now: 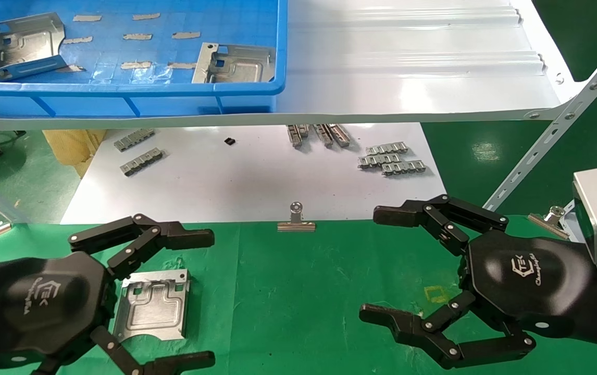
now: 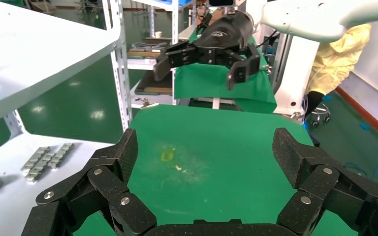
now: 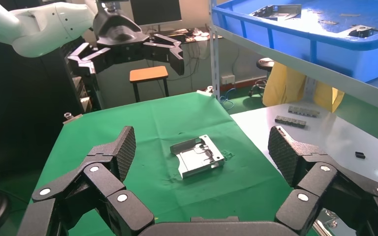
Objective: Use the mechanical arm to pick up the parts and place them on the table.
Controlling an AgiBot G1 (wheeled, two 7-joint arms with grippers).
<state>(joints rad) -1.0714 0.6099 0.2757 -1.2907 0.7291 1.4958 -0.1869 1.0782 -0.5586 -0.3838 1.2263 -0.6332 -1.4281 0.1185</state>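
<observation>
One silver part [image 1: 153,304] lies flat on the green table [image 1: 303,291], just beside my left gripper [image 1: 210,299], which hovers open above the cloth and holds nothing. In the right wrist view that same part [image 3: 197,156] rests alone on the cloth, and the left gripper [image 3: 128,46] shows farther off. My right gripper [image 1: 370,263] is open and empty over the table's right half, away from the part. Two more parts [image 1: 20,44] [image 1: 236,63] sit in the blue bin [image 1: 121,94] on the shelf above. The left wrist view shows only bare cloth between the left gripper's [image 2: 204,152] fingers.
A glossy white shelf [image 1: 408,67] overhangs the far side, with a slanted metal strut [image 1: 554,146] at the right. Below it a white sheet [image 1: 251,177] carries grey ridged strips [image 1: 391,159]. Binder clips [image 1: 296,219] [image 1: 551,216] sit at the cloth's far edge.
</observation>
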